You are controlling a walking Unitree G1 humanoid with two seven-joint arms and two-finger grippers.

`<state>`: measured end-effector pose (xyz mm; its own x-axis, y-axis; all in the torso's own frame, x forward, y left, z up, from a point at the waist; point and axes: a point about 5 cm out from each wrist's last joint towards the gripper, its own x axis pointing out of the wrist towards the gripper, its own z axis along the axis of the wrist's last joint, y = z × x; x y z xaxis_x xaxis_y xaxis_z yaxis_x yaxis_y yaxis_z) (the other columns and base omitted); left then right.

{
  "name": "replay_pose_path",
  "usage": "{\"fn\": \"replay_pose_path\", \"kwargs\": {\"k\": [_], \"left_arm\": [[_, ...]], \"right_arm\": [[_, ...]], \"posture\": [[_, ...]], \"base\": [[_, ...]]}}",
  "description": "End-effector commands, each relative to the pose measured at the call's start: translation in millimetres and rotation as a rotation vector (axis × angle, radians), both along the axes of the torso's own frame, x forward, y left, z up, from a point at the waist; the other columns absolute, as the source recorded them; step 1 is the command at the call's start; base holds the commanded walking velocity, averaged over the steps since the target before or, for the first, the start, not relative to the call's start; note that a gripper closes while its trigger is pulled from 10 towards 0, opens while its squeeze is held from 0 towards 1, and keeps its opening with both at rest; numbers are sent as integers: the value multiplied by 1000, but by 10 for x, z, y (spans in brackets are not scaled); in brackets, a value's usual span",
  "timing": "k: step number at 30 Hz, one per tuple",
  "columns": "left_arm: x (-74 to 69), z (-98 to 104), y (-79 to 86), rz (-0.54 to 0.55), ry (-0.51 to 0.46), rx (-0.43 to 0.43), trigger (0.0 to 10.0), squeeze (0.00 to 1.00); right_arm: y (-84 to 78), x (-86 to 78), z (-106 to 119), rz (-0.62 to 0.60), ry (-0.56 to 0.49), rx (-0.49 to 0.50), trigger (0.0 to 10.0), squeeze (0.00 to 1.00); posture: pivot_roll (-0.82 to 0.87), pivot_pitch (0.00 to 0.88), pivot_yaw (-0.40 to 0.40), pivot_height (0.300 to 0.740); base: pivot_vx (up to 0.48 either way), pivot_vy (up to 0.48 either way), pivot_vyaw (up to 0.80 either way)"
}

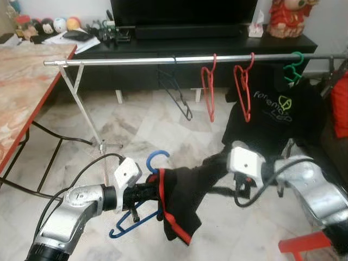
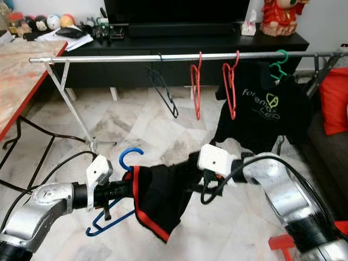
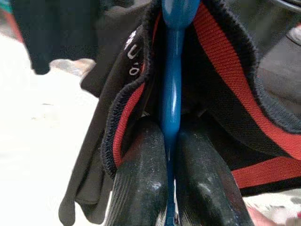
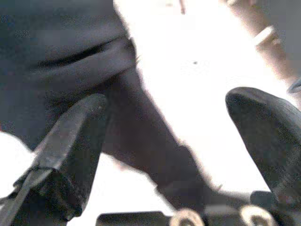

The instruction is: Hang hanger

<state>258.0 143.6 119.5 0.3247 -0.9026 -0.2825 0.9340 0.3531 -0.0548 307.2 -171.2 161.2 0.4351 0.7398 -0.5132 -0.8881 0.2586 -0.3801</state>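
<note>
Two grippers meet low in front of the rail (image 1: 163,61). Our left gripper (image 3: 171,155) has its fingers pressed tight on the blue hanger (image 1: 156,161), w/ a black shirt (image 1: 182,190) w/ red trim draped over it. Right gripper (image 4: 164,136) has fingers spread wide, cloth between them, one finger against it. On the rail hang two red hangers (image 1: 208,89), a black one, & a black T-shirt (image 1: 283,111) on a green one.

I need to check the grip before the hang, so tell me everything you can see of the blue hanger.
The blue hanger looks like smooth plastic, with an open curved hook pointing up. The left hand is shut on its neck, one black finger on each side. A black garment with red trim is draped around it, hiding most of its frame; a lower corner sticks out below the left arm. It is held low, well short of the metal rail.
</note>
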Motion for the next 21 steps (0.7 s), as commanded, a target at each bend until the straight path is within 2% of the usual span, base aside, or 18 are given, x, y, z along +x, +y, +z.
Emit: {"fn": "replay_pose_path", "kwargs": {"k": [1, 6, 11, 17, 21], "left_arm": [[-8, 93, -17, -44, -36, 13, 10000, 0], [-19, 123, -33, -69, -36, 24, 10000, 0], [-14, 146, -44, -83, -36, 30, 10000, 0], [-1, 122, -41, -80, -30, 40, 10000, 0], [-8, 132, -78, -88, -30, 34, 10000, 0]], "right_arm": [[39, 41, 77, 23, -34, 24, 10000, 0], [169, -31, 23, 150, 9, 46, 10000, 0], [240, -238, -95, 320, 129, 29, 10000, 0], [193, -234, -103, 343, 142, 0, 10000, 0], [230, -185, -141, 322, 132, 5, 10000, 0]], "posture": [[-88, 80, 13, 740], [-79, 87, 16, 740], [-76, 97, 20, 740], [-82, 102, 26, 740], [-78, 98, 26, 740]], "base": [[0, 0, 0], [0, 0, 0], [0, 0, 0], [0, 0, 0], [0, 0, 0]]}}
